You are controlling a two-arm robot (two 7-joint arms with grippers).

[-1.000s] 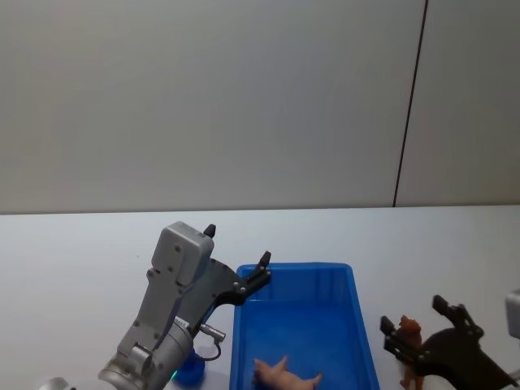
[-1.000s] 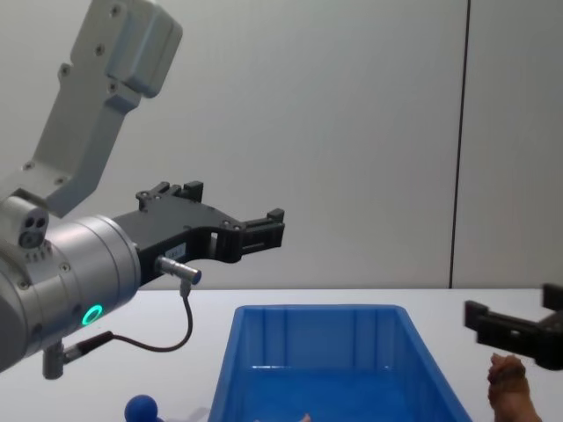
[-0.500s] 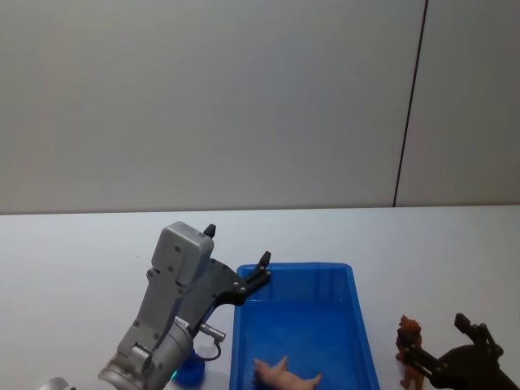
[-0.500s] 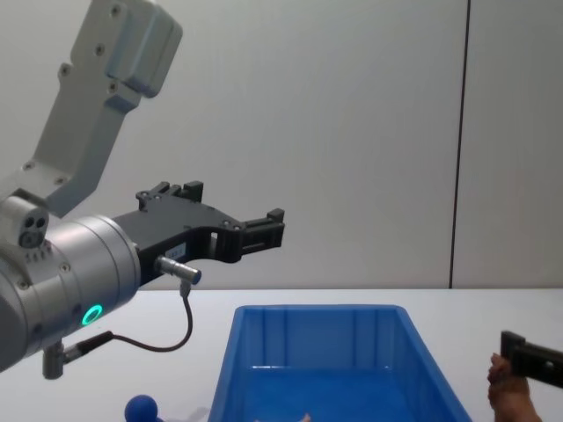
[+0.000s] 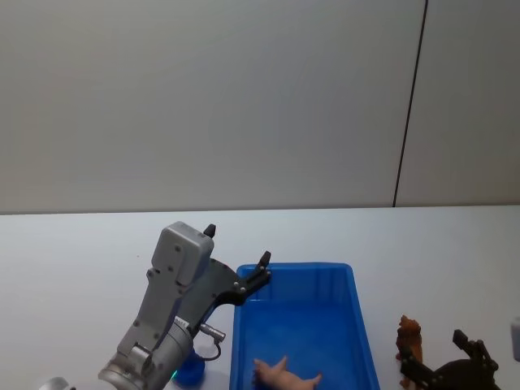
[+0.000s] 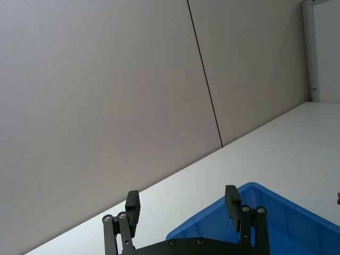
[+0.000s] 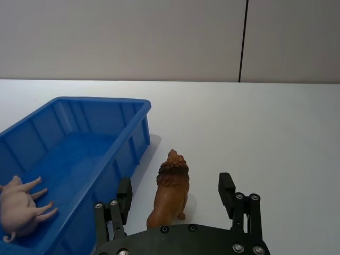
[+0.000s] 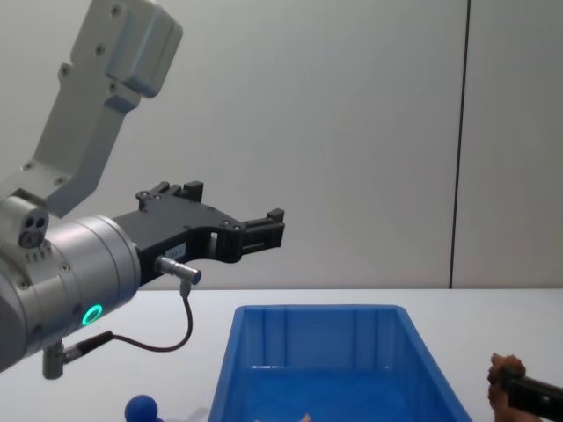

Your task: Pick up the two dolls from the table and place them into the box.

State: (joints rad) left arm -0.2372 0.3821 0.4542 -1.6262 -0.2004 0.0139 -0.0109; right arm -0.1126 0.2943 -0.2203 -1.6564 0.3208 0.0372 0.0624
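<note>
Two tools, both spread open and empty, over a white tabletop [image 5: 81,244] before a plain grey wall [image 5: 203,97].
At the left, the dark-blue toy [image 8: 141,409] sits on the tabletop just beside the box [image 5: 301,268], mostly hidden behind my left arm. My left tool [image 6: 181,197] hangs above the box's far left corner. A pink pig [image 5: 280,375] lies inside, partly cut off. On the right, the brown toy animal [image 7: 171,191] stands beside the box, between my right tool's [image 7: 175,183] wide fingers, neither touching it.
</note>
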